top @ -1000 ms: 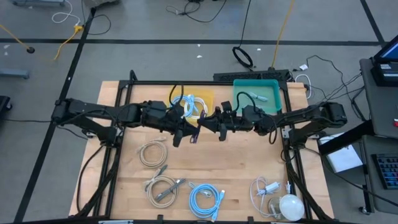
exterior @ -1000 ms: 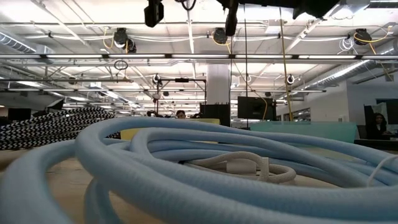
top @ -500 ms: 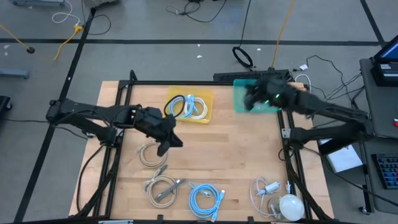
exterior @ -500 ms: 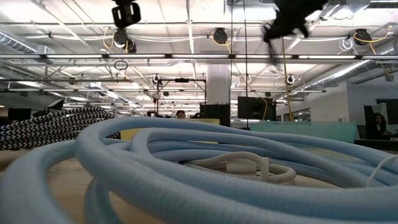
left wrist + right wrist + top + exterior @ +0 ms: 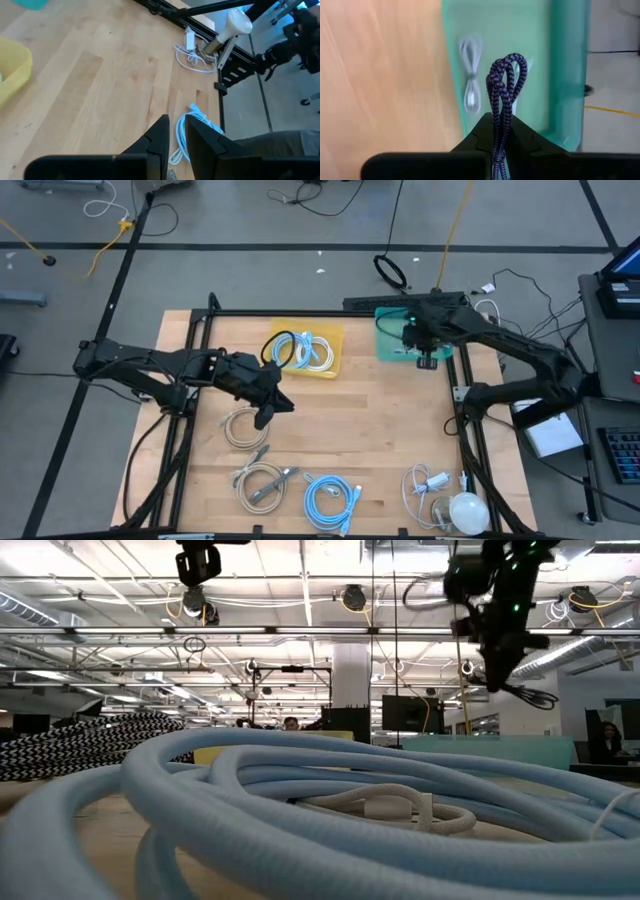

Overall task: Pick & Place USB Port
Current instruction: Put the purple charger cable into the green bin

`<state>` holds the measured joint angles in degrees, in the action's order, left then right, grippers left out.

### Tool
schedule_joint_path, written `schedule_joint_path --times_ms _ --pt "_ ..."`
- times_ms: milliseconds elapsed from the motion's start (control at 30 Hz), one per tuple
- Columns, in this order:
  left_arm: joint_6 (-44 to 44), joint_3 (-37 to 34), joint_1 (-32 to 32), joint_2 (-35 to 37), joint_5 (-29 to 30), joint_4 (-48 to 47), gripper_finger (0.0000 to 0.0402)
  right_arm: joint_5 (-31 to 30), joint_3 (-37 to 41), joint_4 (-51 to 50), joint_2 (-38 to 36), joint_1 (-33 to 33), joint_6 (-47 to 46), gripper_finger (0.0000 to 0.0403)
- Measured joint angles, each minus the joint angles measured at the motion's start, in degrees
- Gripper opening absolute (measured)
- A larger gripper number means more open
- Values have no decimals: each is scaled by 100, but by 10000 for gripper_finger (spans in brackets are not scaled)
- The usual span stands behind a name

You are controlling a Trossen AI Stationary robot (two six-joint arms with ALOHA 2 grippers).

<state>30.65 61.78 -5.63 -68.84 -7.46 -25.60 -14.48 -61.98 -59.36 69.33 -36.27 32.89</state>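
The right gripper [image 5: 498, 131] is pinched on a dark braided cable [image 5: 502, 95], whose doubled loop sticks straight out ahead of the fingertips, its long axis in line with the fingers. In the high view this gripper [image 5: 424, 348] hangs over the teal bin [image 5: 386, 340] at the far right of the tabletop [image 5: 370, 430], so the drop spot lies directly below and just ahead of it; a white cable [image 5: 471, 75] already lies along the bin floor beneath the loop. I judge the place step to be close: what matters is that the loop clears the bin's near wall and ends up inside rather than draped over the rim. The left gripper [image 5: 265, 412] waits well away, over bare wood out from the yellow bin [image 5: 331, 350], its fingers [image 5: 159, 137] nearly pressed together with only a slim gap and nothing between them; a light blue cable [image 5: 200, 122] lies on the tabletop just ahead of it. The right arm is plainly the one placed for the bin, the left being far across the tabletop.
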Motion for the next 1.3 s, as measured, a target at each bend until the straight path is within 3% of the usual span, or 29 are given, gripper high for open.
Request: schedule_joint_path --times_ms 267,467,833,967,1133,1200,1300 --pt "149 0 -23 0 11 -201 63 -53 -2 496 691 236 1046 11" --pt "252 0 -172 0 304 -215 63 -192 -2 880 939 223 1037 13" --pt "230 0 -225 0 760 -554 63 -665 -2 1425 770 266 222 172" --pt "173 0 -183 0 754 -720 63 -680 -2 1392 495 339 -103 201" --pt "148 0 -174 -1 681 -901 63 -665 -2 1330 74 544 -600 207" --pt "122 0 -175 -2 658 -965 63 -546 -2 1323 -13 617 -729 202" --pt "56 0 -171 -2 651 -968 63 419 -2 1177 63 634 -915 191"
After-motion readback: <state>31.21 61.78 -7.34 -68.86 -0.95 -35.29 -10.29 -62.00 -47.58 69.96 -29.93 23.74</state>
